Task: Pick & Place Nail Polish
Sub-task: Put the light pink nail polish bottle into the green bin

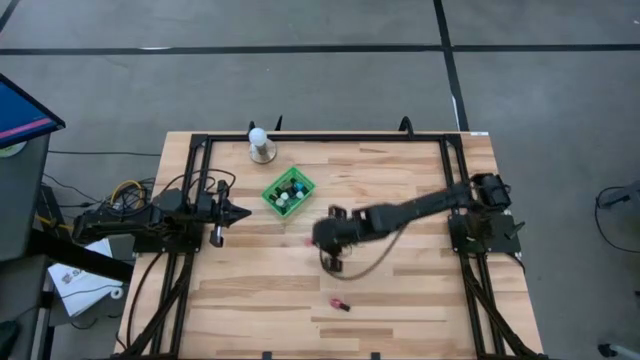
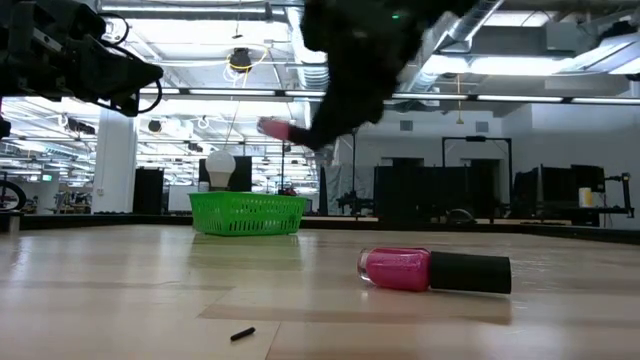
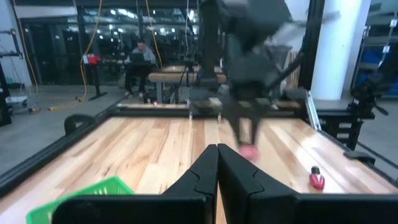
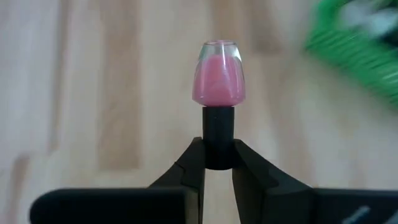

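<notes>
The right gripper (image 4: 217, 163) holds a pink nail polish bottle (image 4: 218, 73) by its dark cap, fingers clamped on the cap and the pink body sticking out past the fingertips — lifted clear of the worktop (image 1: 400, 290), near the green mesh basket (image 1: 287, 191). A second pink bottle (image 2: 434, 271) lies on its side on the worktop, well apart. The left gripper (image 1: 243, 211) waits beside the basket, fingers closed together.

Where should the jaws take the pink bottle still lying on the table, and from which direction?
Best guess: grip the black cap of the lying pink bottle, not the glass body. It rests on its side on bare wood, so come straight down with the jaws across the cap's width. The right gripper holds its own pink bottle by the cap the same way.
</notes>
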